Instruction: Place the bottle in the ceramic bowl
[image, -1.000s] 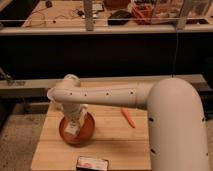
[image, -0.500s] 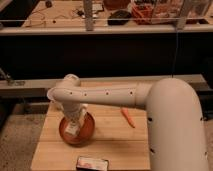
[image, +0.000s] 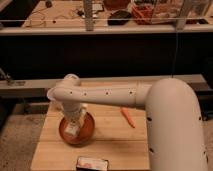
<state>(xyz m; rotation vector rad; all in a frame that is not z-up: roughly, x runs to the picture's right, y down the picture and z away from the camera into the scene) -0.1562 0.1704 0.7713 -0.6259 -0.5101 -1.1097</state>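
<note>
Over the ceramic bowl (image: 86, 131), hand (image: 75, 125) with bottle (image: 73, 129).

White arm bends down from the elbow; tool (image: 75, 124) low, pointing downward.

A pale wooden table (image: 117, 147) of butcher-block planks stands in the near centre of a dimly lit workroom, on a speckled grey floor (image: 17, 137) visible at the near left. Just behind the table a long, light-coloured ledge (image: 30, 86) runs from left to right, backed by a dark panel (image: 115, 55). Beyond it a metal rail (image: 45, 22) crosses the scene, with a white post (image: 88, 12) rising at centre. On the far side lies a warmly lit wooden worktop (image: 60, 11) strewn with cables, and orange-red containers (image: 145, 10) sit at the far right. The gripper (image: 75, 122) hangs low over the table's near left
</note>
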